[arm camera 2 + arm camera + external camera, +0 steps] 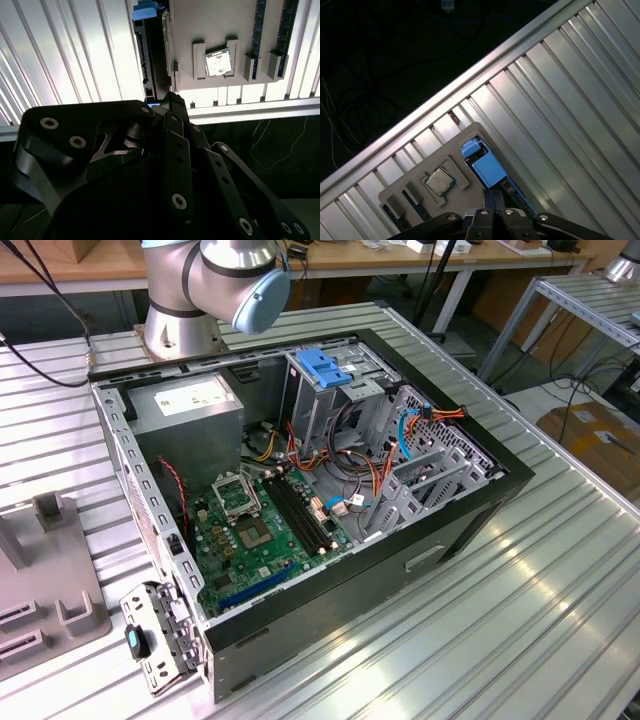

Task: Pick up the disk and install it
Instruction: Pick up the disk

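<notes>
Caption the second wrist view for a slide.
Gripper at the blue-railed disk, which stands on edge near the processor on a grey tray.

Ribbed metal table (520, 620) carries open computer case (380, 580) and grey tray (30, 580).

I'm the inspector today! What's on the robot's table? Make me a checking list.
Surface: ribbed metal table.
Job's things: disk stands on edge in a grey holder tray; open computer case holds the drive cage.
Clutter: processor chip, memory sticks in the same tray.
Grippers: gripper close over the disk; contact unclear.
Cables: coloured wires inside the case; black cable on the table.
Surroundings: workbenches, cardboard box.
</notes>
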### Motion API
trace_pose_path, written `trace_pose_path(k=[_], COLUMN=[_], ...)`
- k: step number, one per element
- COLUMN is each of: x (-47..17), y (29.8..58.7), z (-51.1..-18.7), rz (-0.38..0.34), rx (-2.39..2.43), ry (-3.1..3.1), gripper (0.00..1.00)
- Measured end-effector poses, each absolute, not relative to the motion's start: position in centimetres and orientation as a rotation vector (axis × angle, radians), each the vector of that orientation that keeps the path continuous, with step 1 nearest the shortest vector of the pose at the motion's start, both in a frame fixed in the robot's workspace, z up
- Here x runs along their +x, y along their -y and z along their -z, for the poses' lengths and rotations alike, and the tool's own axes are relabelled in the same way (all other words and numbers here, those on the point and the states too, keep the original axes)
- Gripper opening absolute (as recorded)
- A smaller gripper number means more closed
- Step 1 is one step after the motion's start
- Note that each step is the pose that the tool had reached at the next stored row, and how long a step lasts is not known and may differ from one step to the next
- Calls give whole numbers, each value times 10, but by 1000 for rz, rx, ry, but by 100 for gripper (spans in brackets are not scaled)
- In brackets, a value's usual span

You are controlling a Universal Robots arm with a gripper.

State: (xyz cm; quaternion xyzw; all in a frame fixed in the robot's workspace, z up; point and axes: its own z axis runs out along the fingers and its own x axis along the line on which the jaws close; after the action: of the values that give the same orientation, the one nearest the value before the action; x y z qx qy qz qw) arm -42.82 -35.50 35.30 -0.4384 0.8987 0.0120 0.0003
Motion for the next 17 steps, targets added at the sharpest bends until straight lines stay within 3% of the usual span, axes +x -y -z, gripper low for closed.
trace_pose_path(k=[17], x=[-428], y=[355], z=[-353], rz=[-38], rx=[-1680], ry=[-2657], gripper=[11])
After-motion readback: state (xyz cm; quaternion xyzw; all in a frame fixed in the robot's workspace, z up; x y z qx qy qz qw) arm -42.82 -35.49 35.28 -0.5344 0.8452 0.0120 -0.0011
